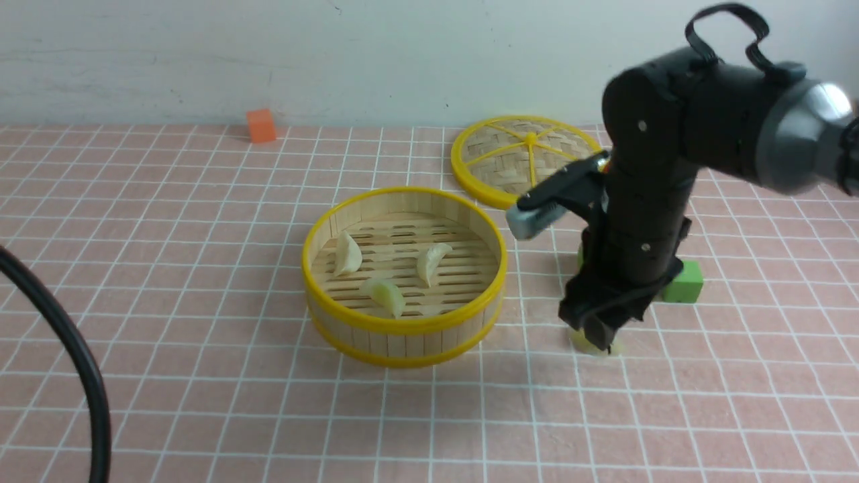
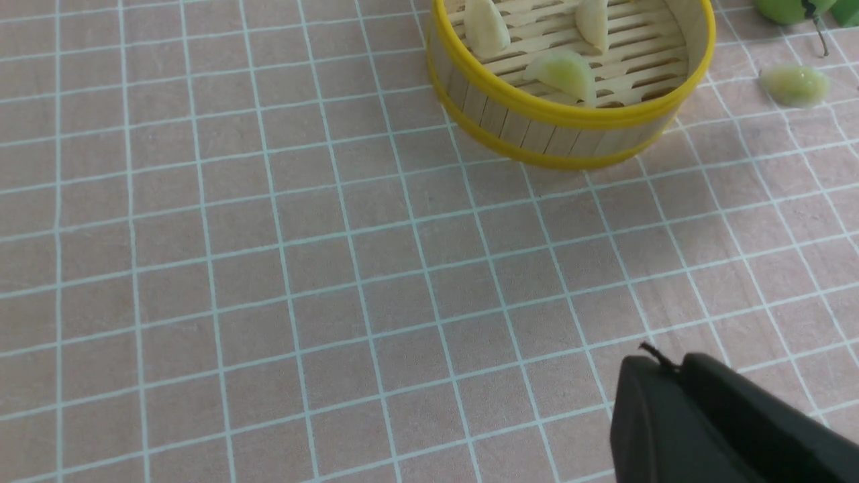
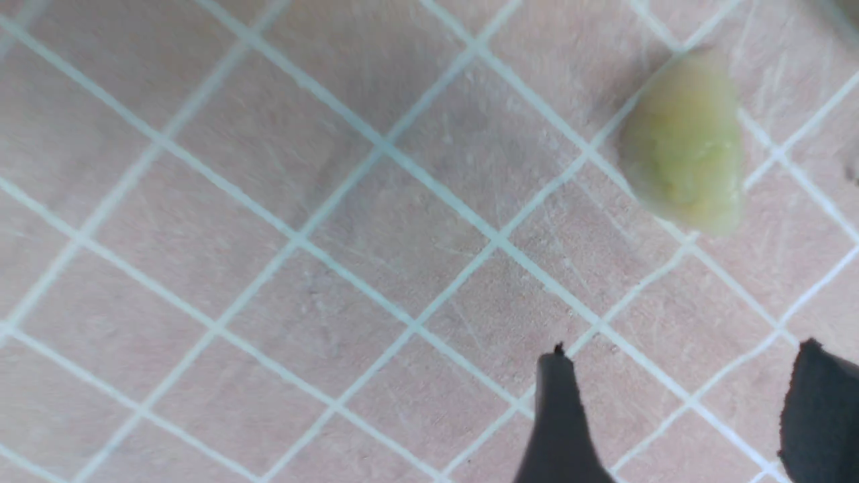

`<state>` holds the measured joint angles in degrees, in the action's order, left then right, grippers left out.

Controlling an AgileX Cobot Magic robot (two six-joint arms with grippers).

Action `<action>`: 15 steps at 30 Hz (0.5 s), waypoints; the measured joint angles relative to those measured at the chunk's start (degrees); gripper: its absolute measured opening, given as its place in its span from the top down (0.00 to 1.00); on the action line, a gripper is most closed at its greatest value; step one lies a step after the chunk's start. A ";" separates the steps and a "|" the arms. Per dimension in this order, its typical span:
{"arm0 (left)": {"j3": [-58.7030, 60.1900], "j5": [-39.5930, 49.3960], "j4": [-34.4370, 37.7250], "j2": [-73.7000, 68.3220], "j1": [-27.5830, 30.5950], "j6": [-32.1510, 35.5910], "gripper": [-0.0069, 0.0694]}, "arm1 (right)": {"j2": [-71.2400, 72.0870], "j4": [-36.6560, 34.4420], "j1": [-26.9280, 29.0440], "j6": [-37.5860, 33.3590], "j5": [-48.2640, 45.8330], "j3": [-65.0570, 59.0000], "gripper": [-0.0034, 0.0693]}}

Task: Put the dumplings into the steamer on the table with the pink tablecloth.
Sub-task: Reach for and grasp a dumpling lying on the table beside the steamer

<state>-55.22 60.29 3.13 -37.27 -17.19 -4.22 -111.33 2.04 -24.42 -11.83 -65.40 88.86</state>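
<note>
The round steamer [image 1: 402,327] with yellow rims stands mid-table on the pink tablecloth [image 1: 201,268]. Three pale dumplings lie on its slats [image 1: 347,253] [image 1: 433,261] [image 1: 386,295]. A yellow-green dumpling [image 1: 594,347] lies on the cloth to the steamer's right. My right gripper [image 1: 599,333] points down just over it. In the right wrist view this gripper [image 3: 684,352] is open and empty, and the dumpling [image 3: 684,144] lies beyond the fingertips, apart from them. My left gripper [image 2: 671,365] is shut and empty, above bare cloth and well short of the steamer [image 2: 570,114].
A flat woven lid [image 1: 527,157] with a yellow rim lies behind the steamer. A green cube [image 1: 684,283] sits just behind the right arm, with a green ball [image 2: 785,8] beside it. An orange cube [image 1: 261,125] stands at the far wall. A black cable [image 1: 74,355] curves at the left edge.
</note>
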 joint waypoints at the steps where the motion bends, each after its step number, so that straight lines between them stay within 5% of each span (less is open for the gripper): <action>1: 0.00 -0.10 0.00 0.00 0.00 0.00 0.86 | -0.25 0.00 0.52 -0.66 2.49 -1.64 0.36; 15: 0.00 -1.10 0.00 0.00 0.00 0.00 0.86 | -6.15 -1.04 3.81 -1.07 21.54 -3.99 0.36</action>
<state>-55.22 59.19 3.13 -37.27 -17.19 -4.22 -117.47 1.00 -20.61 -12.90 -43.85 84.87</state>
